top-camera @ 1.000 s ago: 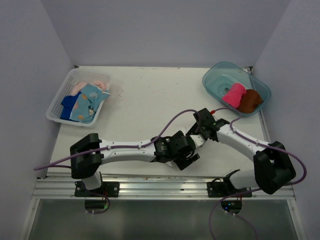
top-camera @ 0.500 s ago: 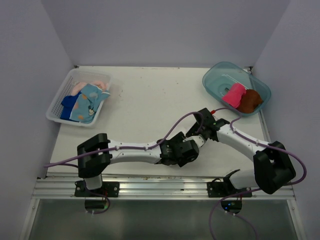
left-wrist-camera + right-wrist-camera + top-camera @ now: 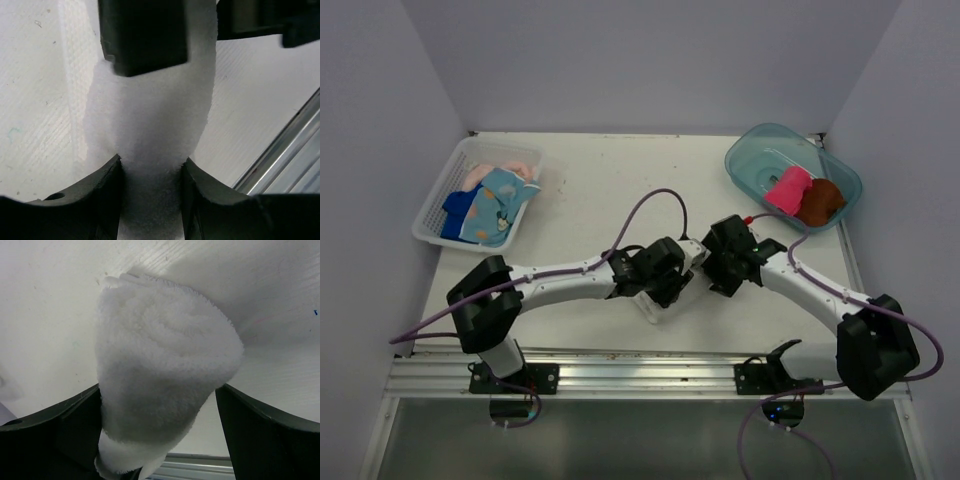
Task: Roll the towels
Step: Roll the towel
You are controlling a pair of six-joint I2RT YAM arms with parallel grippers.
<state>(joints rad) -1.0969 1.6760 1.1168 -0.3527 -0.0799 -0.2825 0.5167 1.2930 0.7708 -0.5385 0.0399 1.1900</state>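
Both arms reached in low from the bottom corners of the overhead frame and met just below centre, elbows bent and wrists nearly touching above the table (image 3: 620, 190). The left gripper (image 3: 151, 167) was clamped on the rolled white towel (image 3: 150, 115) — its fingers pinched the roll into a narrow waist. The right gripper (image 3: 159, 390) stood spread around one end of the same roll, with a gap showing at one finger. The hot pink towel (image 3: 786, 188) and brown towel (image 3: 820, 201) lay in the teal tub (image 3: 752, 160) at upper right. The printed light blue towel (image 3: 492, 205) lay on top in the white basket (image 3: 432, 215) at upper left.
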